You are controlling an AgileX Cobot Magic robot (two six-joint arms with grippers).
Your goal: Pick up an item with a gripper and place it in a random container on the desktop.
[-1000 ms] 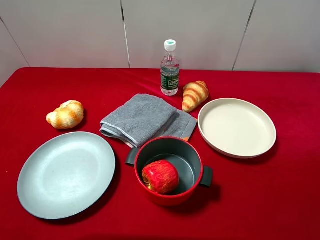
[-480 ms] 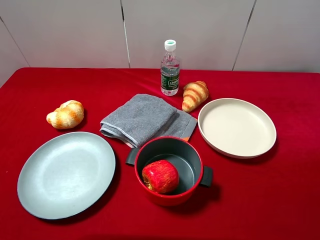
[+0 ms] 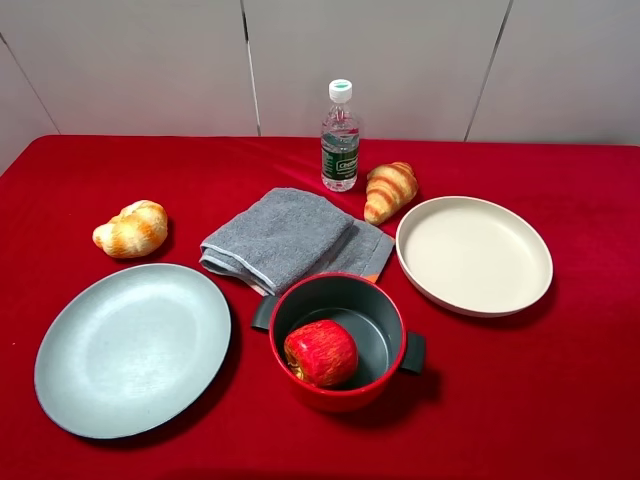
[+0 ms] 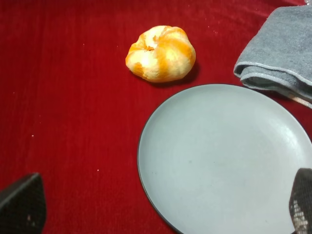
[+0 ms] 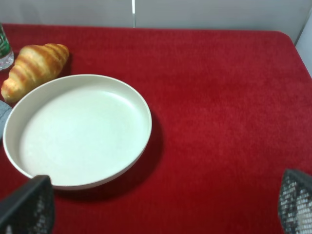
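The red apple point(image 3: 321, 352) lies inside the red pot point(image 3: 385, 385) with dark grey handles, near the front middle of the red desktop point(image 3: 520, 400). Neither arm shows in the exterior high view. In the left wrist view my left gripper point(image 4: 161, 204) is open and empty, its fingertips point(image 4: 22, 202) wide apart above the grey plate point(image 4: 224, 156) and red cloth. In the right wrist view my right gripper point(image 5: 161, 202) is open and empty, its fingertips point(image 5: 295, 200) wide apart above the cream dish point(image 5: 78, 129) and cloth. The apple and pot are out of both wrist views.
A grey plate point(image 3: 130, 345) lies at the front left and a cream dish point(image 3: 473, 253) at the right. A folded grey towel point(image 3: 290, 237) lies behind the pot. One croissant point(image 3: 131, 228) lies at the left, another point(image 3: 389, 189) beside a water bottle point(image 3: 340, 140).
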